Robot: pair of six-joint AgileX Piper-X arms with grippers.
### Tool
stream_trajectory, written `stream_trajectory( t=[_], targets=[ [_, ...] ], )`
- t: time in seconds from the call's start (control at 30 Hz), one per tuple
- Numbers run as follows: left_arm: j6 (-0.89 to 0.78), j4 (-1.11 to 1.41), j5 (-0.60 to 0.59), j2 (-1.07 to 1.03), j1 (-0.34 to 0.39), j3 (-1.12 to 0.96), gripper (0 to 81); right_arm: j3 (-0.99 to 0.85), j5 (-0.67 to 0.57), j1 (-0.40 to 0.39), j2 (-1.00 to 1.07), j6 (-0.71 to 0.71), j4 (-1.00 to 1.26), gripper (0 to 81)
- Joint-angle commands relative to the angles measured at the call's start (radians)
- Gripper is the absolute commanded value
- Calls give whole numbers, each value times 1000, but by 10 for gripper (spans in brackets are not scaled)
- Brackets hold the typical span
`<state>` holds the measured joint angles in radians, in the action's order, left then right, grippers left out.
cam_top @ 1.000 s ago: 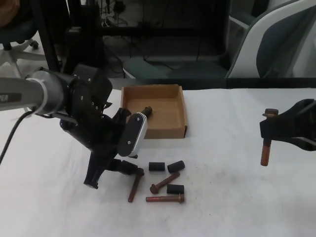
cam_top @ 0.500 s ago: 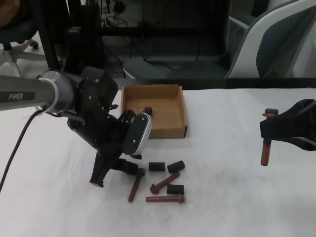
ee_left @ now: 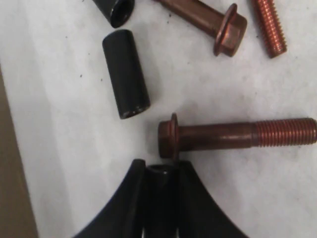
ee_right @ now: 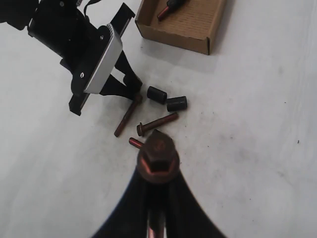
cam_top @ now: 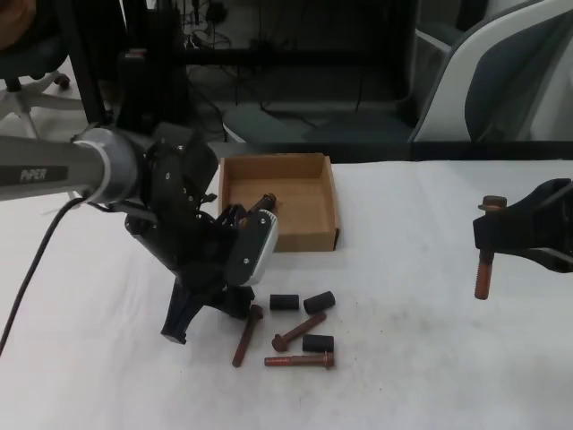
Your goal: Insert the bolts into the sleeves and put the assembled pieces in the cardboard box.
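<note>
My left gripper (cam_top: 237,305) is low over the white bench, shut on a black sleeve (ee_left: 161,173) that shows between its fingertips. The sleeve's open end sits right by the head of a copper bolt (ee_left: 237,135) lying flat. Two more bolts (cam_top: 298,331) (cam_top: 300,360) and three loose sleeves (cam_top: 284,302) (cam_top: 319,302) (cam_top: 318,342) lie beside it. My right gripper (cam_top: 490,235) hangs above the bench at the far right, shut on a copper bolt (cam_top: 483,269) held head up, threads down. The cardboard box (cam_top: 333,193) stands behind the parts with one assembled piece (cam_top: 265,201) inside.
The white bench top (cam_top: 421,358) has free room between the parts and the right arm. Past the bench's far edge stand dark equipment and office chairs (cam_top: 501,72). A black cable (cam_top: 27,269) trails from the left arm at the left edge.
The left arm has shifted a little down, bringing its held sleeve closer to the leftmost bolt's head. The right arm and its bolt have stayed put.
</note>
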<state>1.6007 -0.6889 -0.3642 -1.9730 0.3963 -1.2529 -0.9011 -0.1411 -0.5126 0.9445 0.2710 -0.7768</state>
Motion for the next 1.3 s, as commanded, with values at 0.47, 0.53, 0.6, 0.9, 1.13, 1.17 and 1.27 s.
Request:
stream_trajectory(
  t=[0.47,0.53,0.6,0.9,1.13,1.17,1.27],
  targets=[
    [-250,-198,176,189,36,1,17,-6,49,6,-64,-9,11,6],
    [-331,-219,133,226,40,1,17,-6,54,6,-74,-9,11,6],
    [-459,-222,66,263,46,1,17,-6,54,6,-78,-9,18,6],
    [-779,-236,-21,430,164,1,17,-6,52,6,-78,55,176,6],
    [-1059,-189,-48,589,224,107,17,-6,52,6,-78,106,244,6],
    [-1099,-176,-48,617,224,133,17,-6,52,6,-78,116,244,6],
    [-1181,-130,-48,735,224,233,17,-6,49,6,-78,131,244,6]
  ],
)
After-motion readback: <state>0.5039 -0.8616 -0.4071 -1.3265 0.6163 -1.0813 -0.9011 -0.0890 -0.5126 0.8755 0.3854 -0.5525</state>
